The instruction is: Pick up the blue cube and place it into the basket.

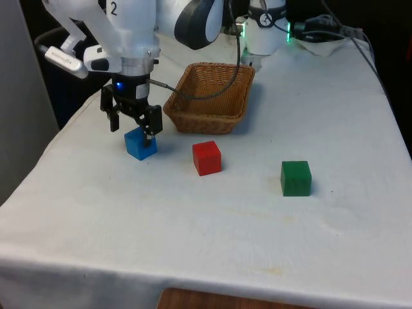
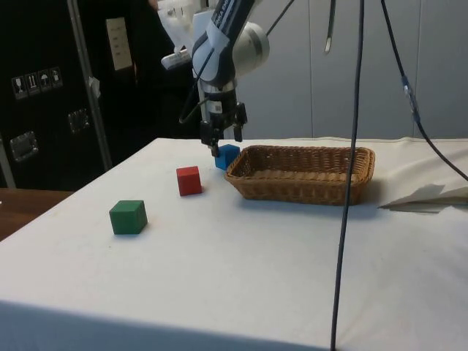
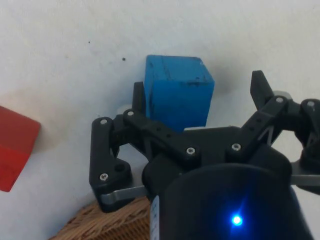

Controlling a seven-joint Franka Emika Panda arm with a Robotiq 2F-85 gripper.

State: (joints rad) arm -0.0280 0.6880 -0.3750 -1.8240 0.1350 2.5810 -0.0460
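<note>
While the gripper hangs low over the table in the front view, its fingers spread apart, one blue cube sits on the cloth directly beneath it, one red cube and one green cube lie farther off, and one wicker basket stands just beside it. From the side, the gripper is just above the blue cube, near the basket. At the wrist, the blue cube lies between the open fingers, ungrasped; no writing is legible on any cube.
</note>
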